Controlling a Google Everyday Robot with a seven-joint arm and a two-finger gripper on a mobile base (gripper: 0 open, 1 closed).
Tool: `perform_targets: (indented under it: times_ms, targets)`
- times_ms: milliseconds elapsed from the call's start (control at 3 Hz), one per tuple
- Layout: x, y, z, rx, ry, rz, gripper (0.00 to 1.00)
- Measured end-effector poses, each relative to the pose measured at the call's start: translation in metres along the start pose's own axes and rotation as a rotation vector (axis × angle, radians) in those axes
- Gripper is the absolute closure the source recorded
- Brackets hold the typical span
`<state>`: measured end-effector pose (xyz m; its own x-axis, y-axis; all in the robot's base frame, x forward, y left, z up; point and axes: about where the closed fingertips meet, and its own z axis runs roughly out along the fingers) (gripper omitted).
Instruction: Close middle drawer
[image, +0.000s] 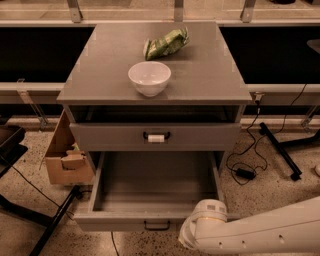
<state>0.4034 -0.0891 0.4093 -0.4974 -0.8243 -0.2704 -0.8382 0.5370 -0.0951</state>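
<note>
The middle drawer (120, 221) stands pulled far out of the grey cabinet (100, 75). Its long grey interior (155, 182) is bare and its black bar handle (157, 226) shows at the centre of the front. My white arm (205, 227) comes in from the lower right, and its rounded end sits against the drawer front's right part. The gripper itself is hidden behind or below that arm end. Above the open drawer, a drawer front (200, 136) with a white-tagged handle sits nearly pushed in.
A white bowl (149, 77) and a green bag (166, 43) lie on the cabinet top. A cardboard box (65, 155) stands on the floor at the left. Black stand legs (50, 220) lie at lower left, and cables (245, 172) and a black bar (280, 150) at the right.
</note>
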Motion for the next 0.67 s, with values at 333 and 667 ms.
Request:
perform_targets:
  times_ms: [333,667]
  targets:
    - [-0.0481,-0.0409,-0.0006,0.102,-0.088,-0.036,1.0]
    - [-0.0489,-0.0397,0.0014,0.099,-0.091,-0.034,1.0]
